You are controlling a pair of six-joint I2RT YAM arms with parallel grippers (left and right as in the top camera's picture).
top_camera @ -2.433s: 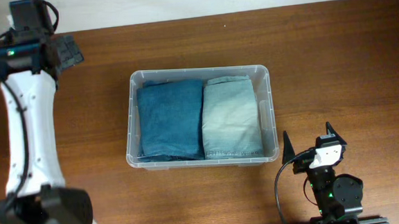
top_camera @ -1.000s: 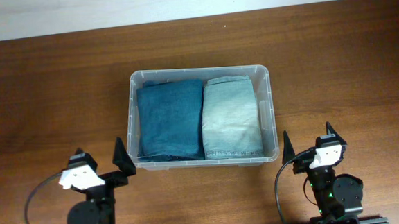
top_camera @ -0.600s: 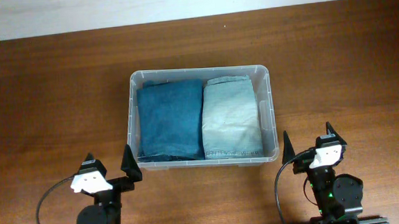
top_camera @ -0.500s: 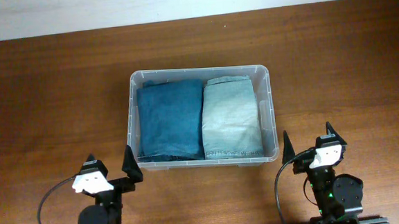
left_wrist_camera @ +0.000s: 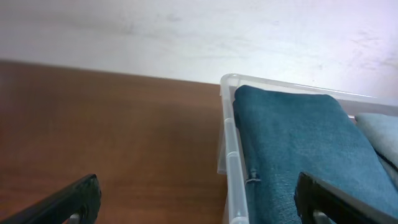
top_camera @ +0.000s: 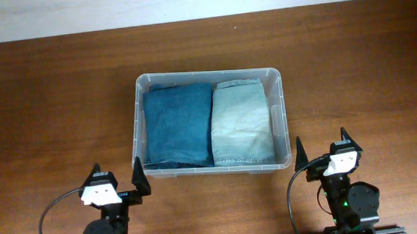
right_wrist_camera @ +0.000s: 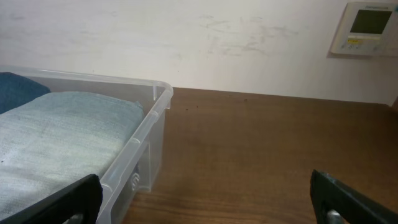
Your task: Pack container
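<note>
The container (right_wrist_camera: 152, 118) sits at left, its clear corner at the far end. Inside lies folded pale denim (right_wrist_camera: 56, 134), with dark blue cloth (right_wrist_camera: 15, 84) at the far left edge. The brown table (right_wrist_camera: 261, 149) runs right and back to a white wall (right_wrist_camera: 186, 43) bearing a panel (right_wrist_camera: 370, 28) at top right. The right gripper (right_wrist_camera: 208, 202) shows black fingers (right_wrist_camera: 68, 202) spread wide at the bottom corners, holding nothing.

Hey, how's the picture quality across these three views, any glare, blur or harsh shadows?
Overhead: sharp, evenly lit, no harsh glare on the container. Left wrist: slightly soft, wall washed out, left pincer a dark blur at the lower corners. Right wrist: clearer, bright wall, right pincer also blurred.
</note>
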